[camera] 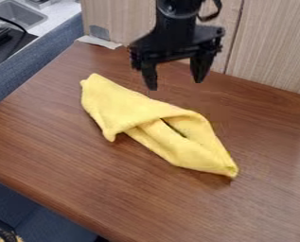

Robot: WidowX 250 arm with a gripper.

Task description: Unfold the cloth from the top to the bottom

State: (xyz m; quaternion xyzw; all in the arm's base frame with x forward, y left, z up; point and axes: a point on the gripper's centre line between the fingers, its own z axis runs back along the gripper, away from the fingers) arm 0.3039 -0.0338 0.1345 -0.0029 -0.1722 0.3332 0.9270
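Gripper [175, 84] is wide open, fingers pointing down, hanging over the back part of the brown table [63, 156]. Yellow cloth [123, 108] lies on the tabletop, around the middle of the view, running diagonally from upper left to lower right. It's folded and bunched: left half is a broad flap with one corner poking toward the front edge, right half narrows to a point at lower right. Layers overlap mid-cloth, with a narrow dark slit between them on the right half; looks like a gap between folds, could be just shadow. In the view, fingertips sit just above the cloth's upper edge, apart from it. Behind the table: light wood panels [269, 47]. Upper left corner: grey sink [19, 14] set in a pale counter [62, 14].
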